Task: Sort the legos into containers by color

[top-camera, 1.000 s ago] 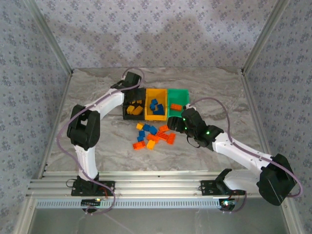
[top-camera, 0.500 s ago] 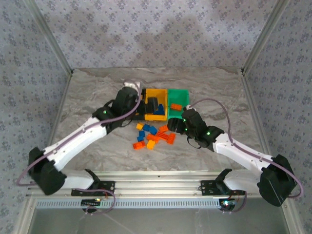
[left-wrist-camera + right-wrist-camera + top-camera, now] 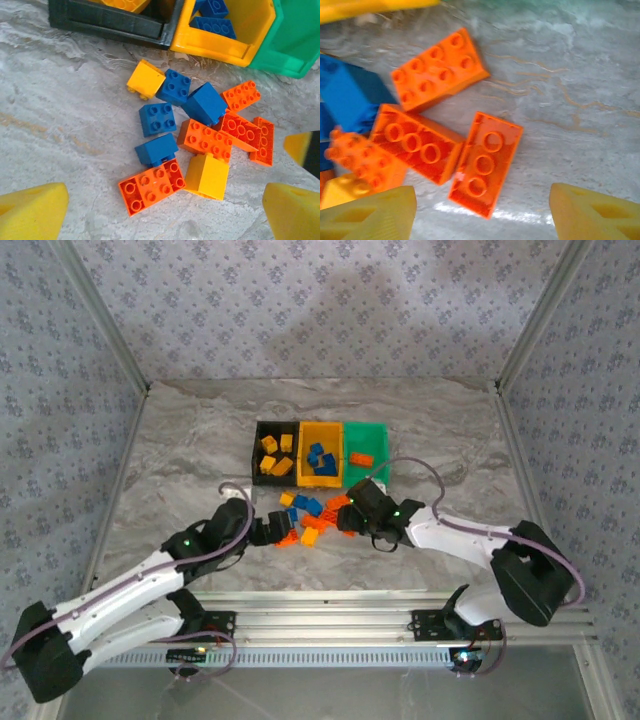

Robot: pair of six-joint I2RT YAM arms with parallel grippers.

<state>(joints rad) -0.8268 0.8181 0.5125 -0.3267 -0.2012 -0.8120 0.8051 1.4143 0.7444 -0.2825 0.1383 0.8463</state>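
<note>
The loose legos (image 3: 313, 517) lie in a pile in front of three containers: a black bin (image 3: 258, 452) with yellow bricks, a yellow bin (image 3: 321, 483) with blue bricks, and a green bin (image 3: 372, 435) with one orange brick (image 3: 361, 459). My left gripper (image 3: 162, 215) hangs open over the pile's near-left side, above an orange brick (image 3: 152, 186) and a yellow brick (image 3: 207, 176). My right gripper (image 3: 482, 215) is open and low at the pile's right side. An upside-down orange brick (image 3: 486, 162) lies between its fingers (image 3: 370, 215), touching neither.
Blue bricks (image 3: 156, 119) and more orange bricks (image 3: 205, 140) crowd the pile's middle. A second upturned orange brick (image 3: 417, 142) touches the one between the right fingers. The two grippers (image 3: 272, 532) (image 3: 352, 512) stand close together on either side of the pile.
My left arm has swung back from over the bins to the near-left of the pile, its gripper wider open. My right gripper has moved down onto the pile's right edge.
</note>
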